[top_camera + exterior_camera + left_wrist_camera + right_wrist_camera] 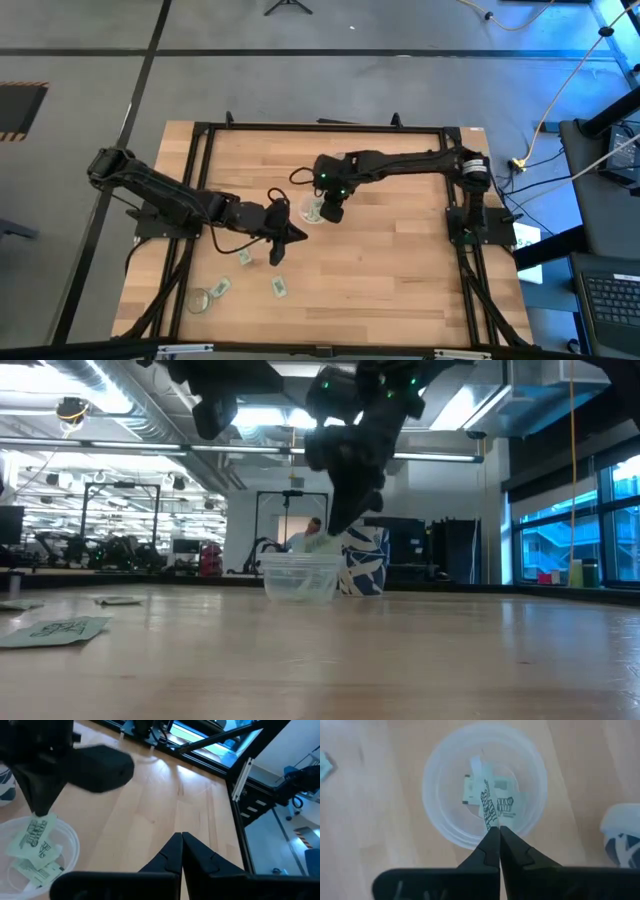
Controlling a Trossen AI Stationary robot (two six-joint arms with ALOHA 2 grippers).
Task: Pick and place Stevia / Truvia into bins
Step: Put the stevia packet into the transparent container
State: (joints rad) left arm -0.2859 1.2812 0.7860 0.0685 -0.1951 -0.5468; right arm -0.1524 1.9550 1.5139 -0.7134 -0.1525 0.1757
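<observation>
The bin is a clear round cup [311, 211] [300, 576] [485, 785] near the table's middle, with a few pale green sachets [507, 805] [34, 870] lying in it. My right gripper [330, 210] [498, 827] stands over the cup's mouth, shut on one sachet [37, 834] [318, 543]. My left gripper [296, 236] [181, 837] is shut and empty, just to the near-left of the cup. Three more sachets [245, 258] [279, 288] [220, 287] lie flat on the wood toward the near-left corner. My right gripper pinches a sachet by its upper end [44, 818] between the two fingertips. The fingers come from above, pointing down. The sachet hangs below them, lifted clear, with its lower end [25, 847] at the cup's mouth; in the right wrist view it shows almost edge-on [488, 811].
A second round cup with a blue and white pattern [621, 836] [366, 560] stands close beside the bin. A small flat clear round piece [200, 299] lies near the near-left corner. A black frame [320, 127] runs around the table. Bare wood stretches to the right and near side.
</observation>
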